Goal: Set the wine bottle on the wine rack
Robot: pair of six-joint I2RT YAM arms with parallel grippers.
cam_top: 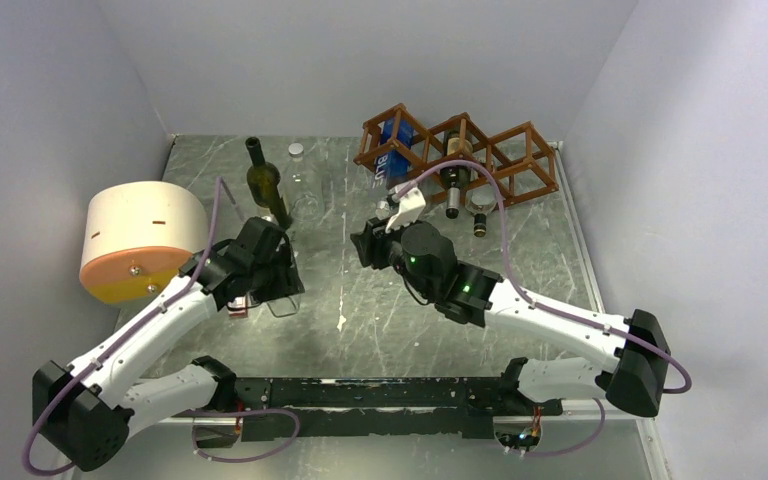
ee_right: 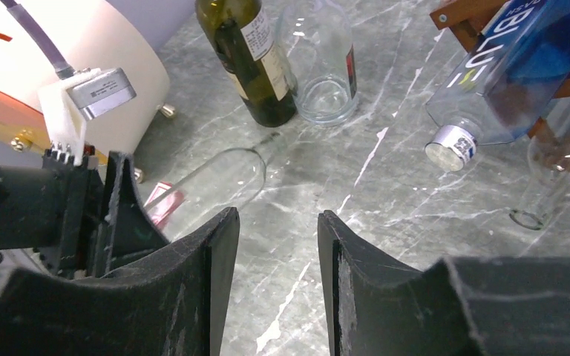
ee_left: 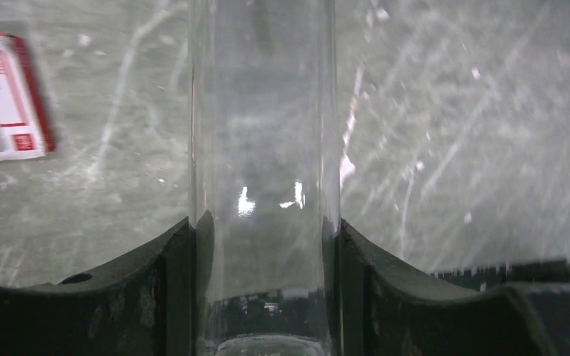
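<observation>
A clear glass wine bottle (ee_left: 263,148) lies low over the table, and my left gripper (ee_left: 263,245) is shut on its wide body. The top view shows that left gripper (cam_top: 270,285) at centre left, with the bottle's glass (cam_top: 283,302) poking out below it. The same bottle (ee_right: 215,185) appears in the right wrist view. My right gripper (ee_right: 278,222) is open with only bare table between its fingers; it sits mid-table (cam_top: 360,245), pointing left. The reddish-brown wine rack (cam_top: 520,150) stands at the back right, and its corner (ee_right: 456,15) shows in the right wrist view.
The rack holds a blue bottle (cam_top: 394,150) (ee_right: 512,67) and a dark bottle (cam_top: 453,180). A dark green bottle (cam_top: 263,185) (ee_right: 249,59) and a clear bottle (cam_top: 303,180) (ee_right: 326,67) stand at the back. A cream and orange drum (cam_top: 140,240) sits left. A red-and-white card (ee_left: 4,96) lies flat.
</observation>
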